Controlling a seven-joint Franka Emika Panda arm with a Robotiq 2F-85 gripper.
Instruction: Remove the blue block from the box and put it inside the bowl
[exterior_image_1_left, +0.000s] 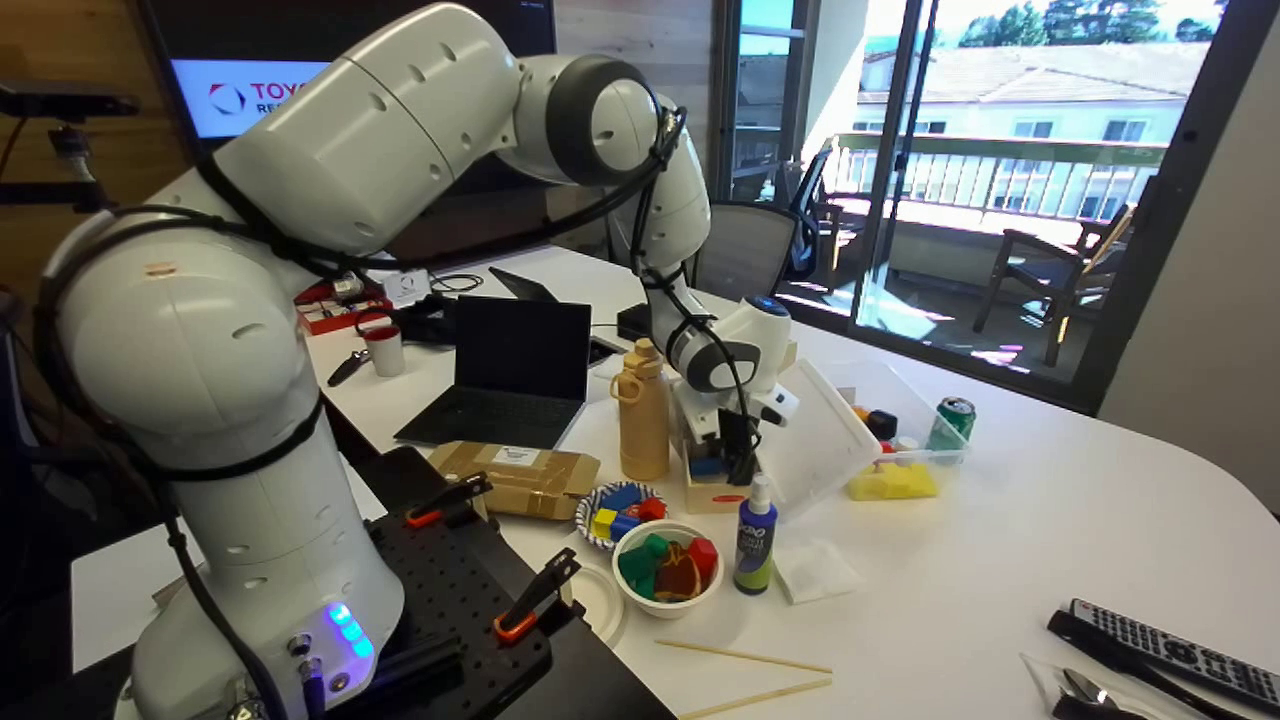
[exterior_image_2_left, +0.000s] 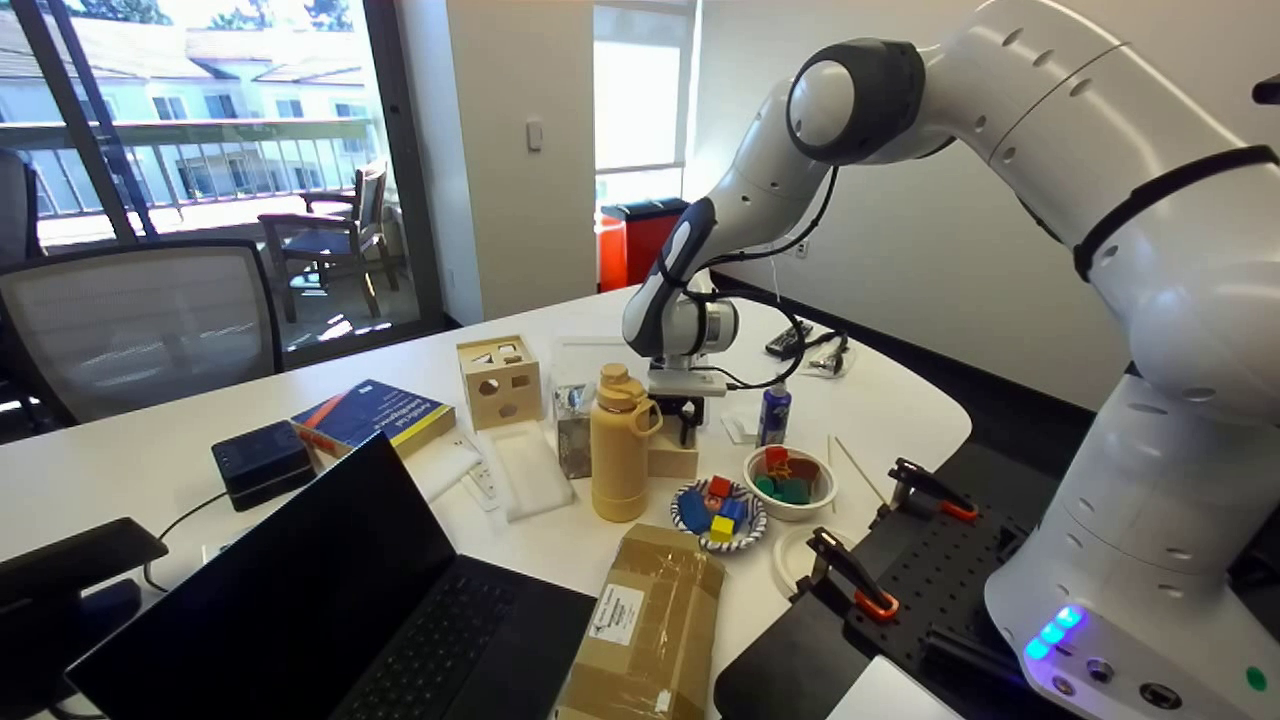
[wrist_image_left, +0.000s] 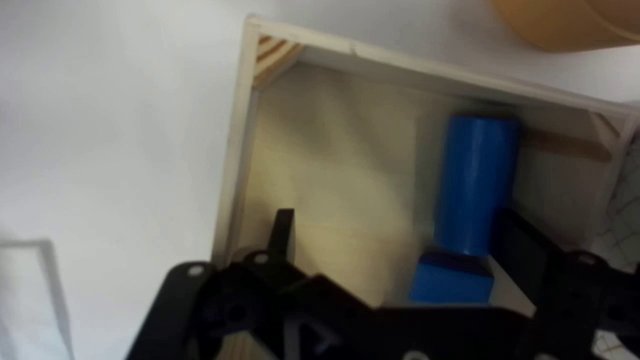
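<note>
The tan open-topped wooden box (exterior_image_1_left: 712, 498) stands on the white table under my gripper; it also shows in the wrist view (wrist_image_left: 400, 61). Inside it, the small blue block (wrist_image_left: 451, 280) lies close to the end of a blue cylinder (wrist_image_left: 477, 185). My gripper (wrist_image_left: 395, 220) is open, its fingers wide apart and low at the box, with both blue pieces nearer the right finger. Nothing is held between the fingers. In both exterior views, a white bowl (exterior_image_1_left: 668, 607) holds green and red pieces, and a patterned bowl (exterior_image_2_left: 735, 545) holds blue, red and yellow blocks.
A tan bottle (exterior_image_1_left: 643, 420) stands close beside the box. A purple spray bottle (exterior_image_1_left: 756, 545) stands near the box and white bowl. A pale lid (exterior_image_1_left: 815, 435) leans by a clear bin (exterior_image_1_left: 960, 452). A cardboard package (exterior_image_2_left: 650, 610) and a laptop (exterior_image_2_left: 470, 620) lie nearby.
</note>
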